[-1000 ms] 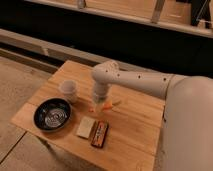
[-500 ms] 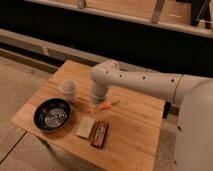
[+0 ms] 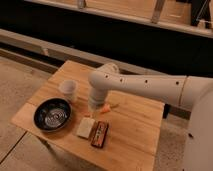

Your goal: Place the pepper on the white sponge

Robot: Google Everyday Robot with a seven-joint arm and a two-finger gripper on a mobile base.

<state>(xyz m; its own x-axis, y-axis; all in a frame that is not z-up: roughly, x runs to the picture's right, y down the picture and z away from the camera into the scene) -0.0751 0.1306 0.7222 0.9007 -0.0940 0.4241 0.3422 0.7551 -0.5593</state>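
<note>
Down near the middle of the wooden table [image 3: 131,125] the gripper [image 3: 93,110] hangs at the end of the white arm [image 3: 145,86], pointing straight at the tabletop, and its fingers are clenched together on the pepper, though the wrist hides most of them. Sticking out to the right of the gripper is the pepper [image 3: 106,108], a slim orange piece held above the wood with its thin end pointing right and slightly away. Directly nearer than the gripper sits the white sponge [image 3: 85,128], a small cream pad lying flat on the table, apart from the pepper. Touching or almost touching the sponge on its right side is a dark red-brown block [image 3: 100,134], lying lengthwise toward the near edge. To the left of the sponge stands a black bowl [image 3: 52,114], round, with a pale pattern showing inside it. Farther back, to the left of the gripper, a white cup [image 3: 68,91] stands upright. The arm stretches from the gripper up and across to the right, where the robot's pale body [image 3: 200,135] fills the right edge. Beyond the table runs a long dark wall with a pale ledge [image 3: 45,46] along its foot.
</note>
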